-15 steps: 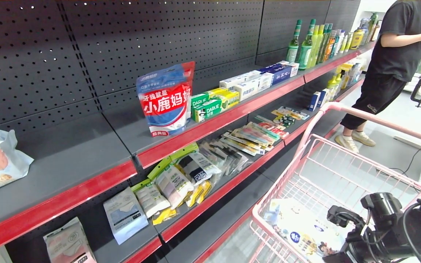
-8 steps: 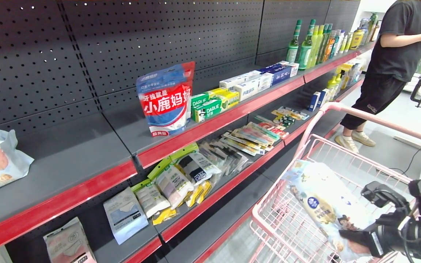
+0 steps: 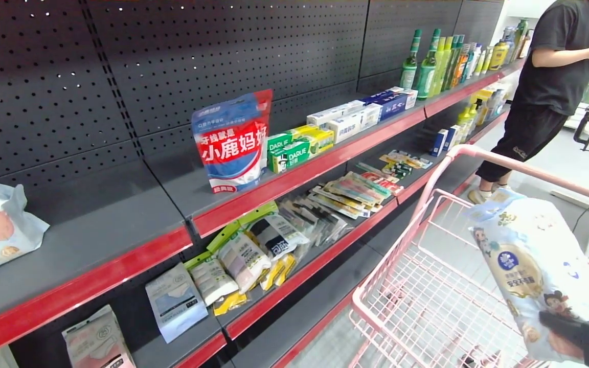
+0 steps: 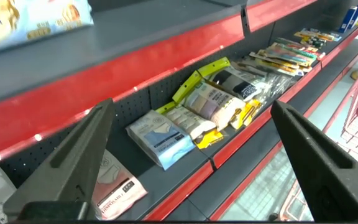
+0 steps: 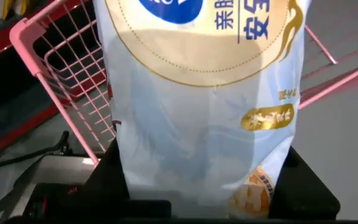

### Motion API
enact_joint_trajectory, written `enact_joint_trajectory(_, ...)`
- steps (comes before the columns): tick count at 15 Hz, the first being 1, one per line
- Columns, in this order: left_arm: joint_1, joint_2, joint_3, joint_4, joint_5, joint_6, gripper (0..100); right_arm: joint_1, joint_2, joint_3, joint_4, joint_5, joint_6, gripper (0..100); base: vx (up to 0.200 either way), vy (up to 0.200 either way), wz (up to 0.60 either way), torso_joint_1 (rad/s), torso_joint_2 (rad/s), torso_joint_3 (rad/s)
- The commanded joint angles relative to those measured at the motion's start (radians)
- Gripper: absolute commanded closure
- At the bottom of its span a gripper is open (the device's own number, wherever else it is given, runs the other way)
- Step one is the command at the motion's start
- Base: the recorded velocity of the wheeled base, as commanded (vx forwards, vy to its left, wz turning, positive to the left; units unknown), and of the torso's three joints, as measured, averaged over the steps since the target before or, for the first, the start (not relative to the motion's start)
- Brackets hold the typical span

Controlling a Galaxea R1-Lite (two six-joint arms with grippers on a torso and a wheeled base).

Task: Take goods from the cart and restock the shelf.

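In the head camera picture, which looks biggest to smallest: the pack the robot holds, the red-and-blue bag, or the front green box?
1. held pack, but it is nearest the camera, so its lead is unsure.
2. red-and-blue bag.
3. front green box, clearly smallest.

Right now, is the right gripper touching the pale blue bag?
Touching. The right wrist view shows the pale blue bag clamped between the fingers of the right gripper; the head view shows it held up over the pink cart.
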Motion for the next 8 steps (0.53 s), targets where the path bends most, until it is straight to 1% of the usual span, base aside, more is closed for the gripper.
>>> enact_joint_trajectory(1,0.0,0.0,0.0,0.0,0.0,-0.001,0,-0.033,-0.119,-0.038,0.031,-0.002,0.002,100,0.0,0.0,0.0,0.178,-0.41,-0.242)
enact_joint_trajectory(4,0.0,0.0,0.0,0.0,0.0,-0.001,0,-0.035,-0.131,-0.047,0.031,-0.004,-0.003,100,0.0,0.0,0.0,0.217,-0.54,-0.308)
enact_joint_trajectory(8,0.0,0.0,0.0,0.0,0.0,-0.004,0,-0.033,-0.165,-0.03,0.032,-0.004,-0.027,100,0.0,0.0,0.0,0.184,-0.42,-0.237)
